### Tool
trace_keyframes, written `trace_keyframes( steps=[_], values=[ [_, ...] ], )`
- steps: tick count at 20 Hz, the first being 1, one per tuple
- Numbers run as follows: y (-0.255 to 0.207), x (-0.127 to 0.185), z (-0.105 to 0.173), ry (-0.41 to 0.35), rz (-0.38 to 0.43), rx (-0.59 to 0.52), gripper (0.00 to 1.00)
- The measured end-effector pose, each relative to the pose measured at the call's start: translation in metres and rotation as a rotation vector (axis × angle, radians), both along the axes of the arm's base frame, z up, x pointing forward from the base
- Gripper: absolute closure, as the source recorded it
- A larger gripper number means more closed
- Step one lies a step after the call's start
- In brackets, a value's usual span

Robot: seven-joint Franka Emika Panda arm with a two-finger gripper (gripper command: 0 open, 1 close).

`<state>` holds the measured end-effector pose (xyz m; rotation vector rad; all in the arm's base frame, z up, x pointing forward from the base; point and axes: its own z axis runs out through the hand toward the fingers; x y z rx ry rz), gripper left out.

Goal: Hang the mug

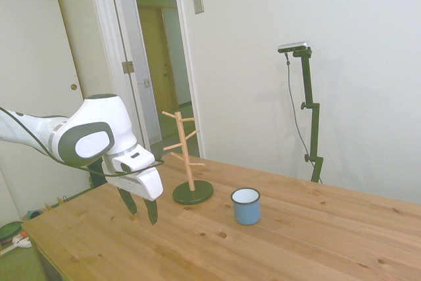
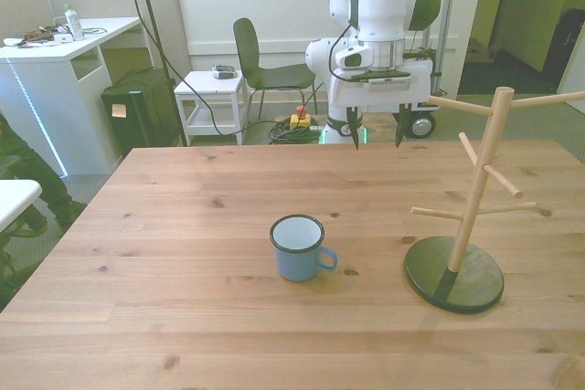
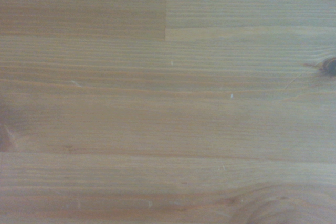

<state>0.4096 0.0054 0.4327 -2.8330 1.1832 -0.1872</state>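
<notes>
**Mug on table, gripper empty and clear of it**

The light-blue enamel mug (image 2: 298, 247) stands upright on the wooden table (image 2: 183, 226), white inside, thin dark rim, mouth up. In the front view its handle points toward the front view's right, toward the mug rack (image 2: 466, 226). Mug and rack are apart, a strip of bare tabletop between them; in the side view the mug (image 1: 245, 205) sits just beside the rack's dark round base (image 1: 193, 192), not touching it.

The rack is a pale wooden post with angled pegs on a dark round base. All pegs are bare.

The gripper (image 2: 376, 128) hangs over the far part of the table, fingers pointing down, tips above the surface. Fingers are spread wide with nothing between them. In the side view the gripper (image 1: 141, 207) is on the far side of the rack from the mug, well apart from the mug.

Wrist view shows only wood grain and a few knots of the table (image 3: 168, 98), slightly soft in focus.
</notes>
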Motion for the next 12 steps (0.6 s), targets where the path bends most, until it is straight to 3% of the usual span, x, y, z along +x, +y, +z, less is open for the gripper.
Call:
trace_keyframes(
  steps=[3, 6, 12],
  values=[
    [-0.003, 0.001, 0.0, 0.01, -0.004, 0.001, 0.0],
    [-0.008, 0.009, 0.019, 0.007, 0.012, -0.029, 0.0],
    [-0.068, 0.032, 0.036, 0.017, 0.088, -0.145, 0.0]
  ],
)
